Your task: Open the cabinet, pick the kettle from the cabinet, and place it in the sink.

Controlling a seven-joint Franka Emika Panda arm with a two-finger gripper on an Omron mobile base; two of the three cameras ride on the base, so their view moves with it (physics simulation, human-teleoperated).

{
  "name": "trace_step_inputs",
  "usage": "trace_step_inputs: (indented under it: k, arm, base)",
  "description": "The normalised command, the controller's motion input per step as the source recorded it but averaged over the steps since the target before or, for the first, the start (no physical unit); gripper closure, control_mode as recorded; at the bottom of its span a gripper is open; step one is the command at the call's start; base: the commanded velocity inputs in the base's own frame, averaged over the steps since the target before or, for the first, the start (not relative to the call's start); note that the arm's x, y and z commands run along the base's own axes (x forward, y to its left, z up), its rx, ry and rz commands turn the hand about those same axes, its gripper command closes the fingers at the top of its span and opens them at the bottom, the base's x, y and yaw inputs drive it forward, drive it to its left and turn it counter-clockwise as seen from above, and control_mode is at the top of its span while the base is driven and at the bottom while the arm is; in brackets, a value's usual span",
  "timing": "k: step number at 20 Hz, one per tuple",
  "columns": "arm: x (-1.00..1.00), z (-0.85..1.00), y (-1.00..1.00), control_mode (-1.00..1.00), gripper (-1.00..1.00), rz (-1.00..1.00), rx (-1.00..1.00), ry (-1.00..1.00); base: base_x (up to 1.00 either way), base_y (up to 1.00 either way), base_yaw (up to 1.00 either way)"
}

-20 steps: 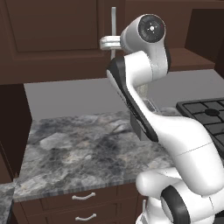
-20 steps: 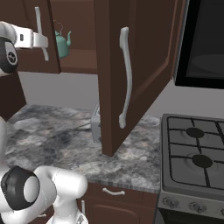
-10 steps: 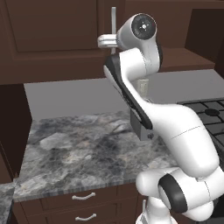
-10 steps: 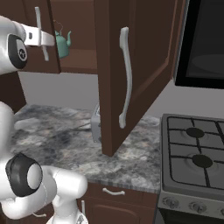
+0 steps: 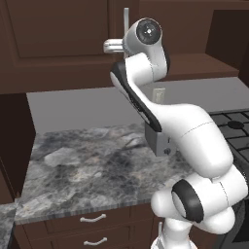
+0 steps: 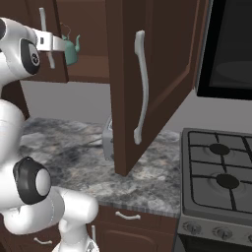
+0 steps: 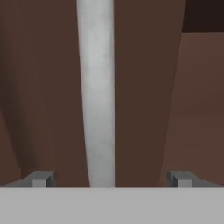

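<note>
The cabinet (image 6: 162, 59) is dark brown; its right door stands swung wide open, and its left door (image 5: 58, 39) is shut. The teal kettle (image 6: 70, 48) sits on the shelf inside, just right of the left door's edge. My gripper (image 6: 51, 43) is raised to the left door's vertical silver handle (image 5: 126, 19). In the hand view the gripper (image 7: 111, 178) is open and that handle (image 7: 97, 96) runs up between the fingertips (image 7: 41, 178), a little left of centre. I cannot tell if they touch it. The sink is out of view.
A grey toaster (image 6: 108, 142) stands on the marbled counter (image 5: 87, 165) under the open door. A gas stove (image 6: 221, 172) lies to the right, with a dark appliance (image 6: 229, 49) above it. Lower drawers (image 5: 92, 219) run below the counter.
The arm's top joint has swung slightly left in the left base view. The gripper has stayed open at the left door's handle, shifting only a little.
</note>
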Motion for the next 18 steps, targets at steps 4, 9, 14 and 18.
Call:
trace_step_inputs:
  k: [4,9,14,18]
  arm:
    - [0.4,-0.08,0.05,-1.0,-1.0,0.0,0.0,0.0]
    - [0.36,-0.09,0.03,-1.0,-1.0,0.0,0.0,0.0]
    - [0.36,-0.08,0.06,-1.0,1.0,0.0,0.0,0.0]
    - [0.31,-0.1,0.12,-1.0,1.0,0.0,0.0,0.0]
  base:
    - [0.0,0.0,0.0]
    - [0.0,0.0,0.0]
    - [0.0,0.0,0.0]
    - [0.0,0.0,0.0]
